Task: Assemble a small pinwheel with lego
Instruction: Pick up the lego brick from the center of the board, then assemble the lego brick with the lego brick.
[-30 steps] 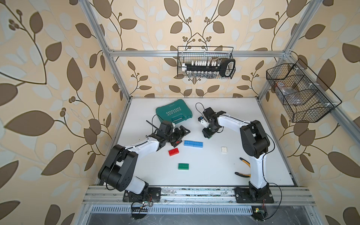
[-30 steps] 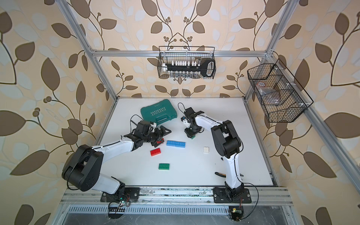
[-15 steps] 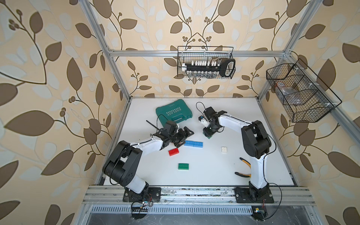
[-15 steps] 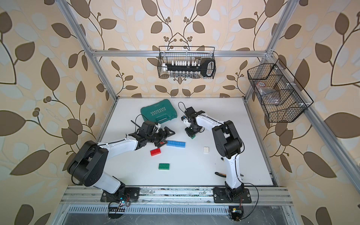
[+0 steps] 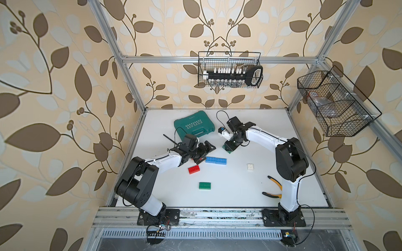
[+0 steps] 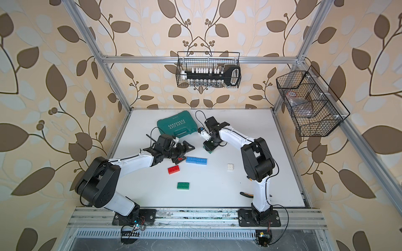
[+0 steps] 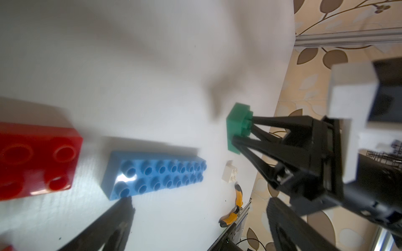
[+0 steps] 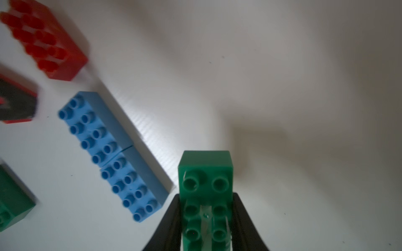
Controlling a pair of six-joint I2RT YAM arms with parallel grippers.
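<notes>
Top views: no pinwheel yet; the lego lies loose on the table (image 5: 261, 134). The right pincer (image 5: 230, 147) grips the green brick (image 5: 227, 150) a little above the table. The left pincer (image 5: 206, 153) stands wide open just beside the blue pair (image 5: 216, 160) and a red brick (image 5: 193, 169) (probably staged to take one).

Left wrist: the blue pair lies end to end, studs up, likely a first arm of the cross. The white brick (image 7: 229, 175) sits apart.

Right wrist: the fingers (image 8: 167, 223) clamp the green brick's long sides, leaving its far end free for pressing down. The spare green brick (image 8: 10, 200) lies untouched.
</notes>
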